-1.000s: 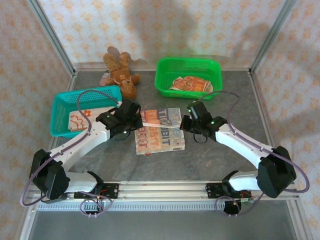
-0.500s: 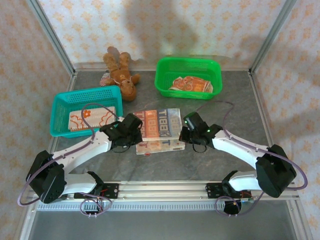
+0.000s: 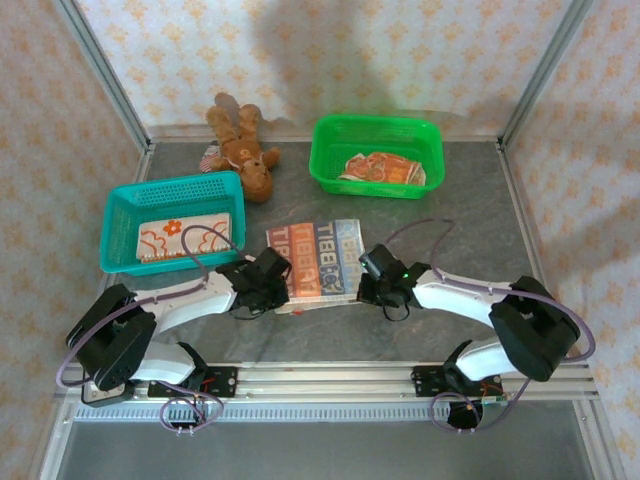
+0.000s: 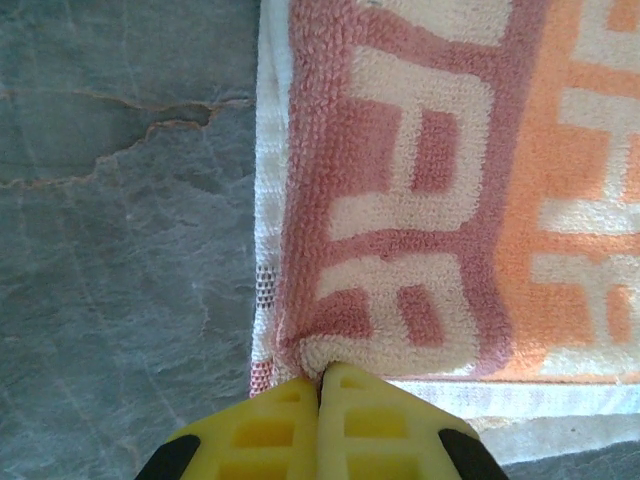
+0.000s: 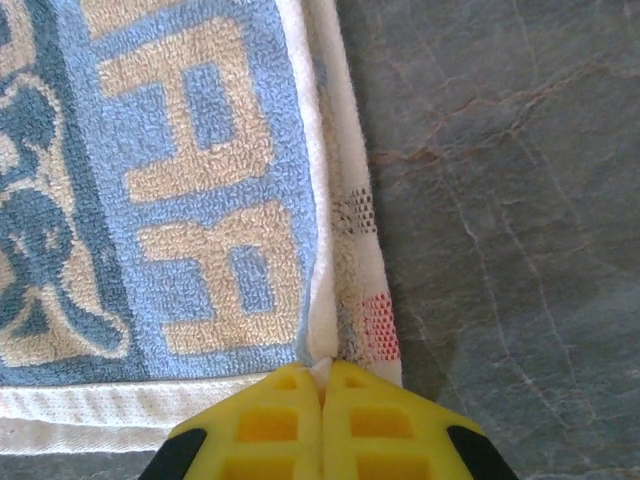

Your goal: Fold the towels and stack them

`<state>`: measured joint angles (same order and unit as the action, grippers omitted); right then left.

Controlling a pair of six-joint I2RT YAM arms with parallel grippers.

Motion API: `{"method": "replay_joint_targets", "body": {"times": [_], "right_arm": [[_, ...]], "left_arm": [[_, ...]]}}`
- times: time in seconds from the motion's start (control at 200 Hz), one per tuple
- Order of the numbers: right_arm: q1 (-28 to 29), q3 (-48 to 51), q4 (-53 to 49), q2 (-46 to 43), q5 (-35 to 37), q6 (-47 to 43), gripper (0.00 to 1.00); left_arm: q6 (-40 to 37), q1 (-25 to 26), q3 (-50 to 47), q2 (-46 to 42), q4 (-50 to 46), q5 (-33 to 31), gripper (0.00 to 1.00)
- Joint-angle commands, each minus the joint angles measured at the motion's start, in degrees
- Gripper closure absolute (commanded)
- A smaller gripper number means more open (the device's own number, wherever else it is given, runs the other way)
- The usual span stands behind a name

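Terry towel [image 3: 318,258] lay with its long axis left-to-right; left gripper [image 4: 322,382], jaws closed, pinched its near-left corner; right gripper [image 5: 324,376] likewise pinched the near-right corner.

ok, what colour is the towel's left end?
Towel: pink, white lettering, orange beside; left wrist view.

Two white robot arms with black joint housings, the left arm [image 3: 190,295] and the right arm [image 3: 455,292]. Thin grey-purple cables [image 3: 208,227] loop along each. Black bases sit on a silver rail [image 3: 320,378]. The left end effector [image 4: 322,385] and right end effector [image 5: 325,375] have yellow ribbed plastic fingers with black mounts.
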<state>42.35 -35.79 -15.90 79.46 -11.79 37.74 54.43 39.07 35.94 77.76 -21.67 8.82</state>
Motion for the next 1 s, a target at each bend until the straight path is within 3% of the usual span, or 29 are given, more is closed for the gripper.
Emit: {"method": "replay_joint_targets", "body": {"times": [0.0, 0.626, 0.996], "right_arm": [[0.35, 0.04, 0.42, -0.75, 2.46, 0.86, 1.00], [0.31, -6.24, -10.02, -11.35, 4.93, -0.55, 1.00], [0.36, -1.83, -7.41, -11.97, 3.14, 0.78, 1.00]], "left_arm": [[0.69, 0.48, 0.11, -0.51, 0.23, -0.38, 1.00], [0.94, 0.56, 7.66, -13.83, -12.91, -4.22, 1.00], [3.52, 1.91, 1.20, -11.89, -6.88, -1.11, 1.00]]}}
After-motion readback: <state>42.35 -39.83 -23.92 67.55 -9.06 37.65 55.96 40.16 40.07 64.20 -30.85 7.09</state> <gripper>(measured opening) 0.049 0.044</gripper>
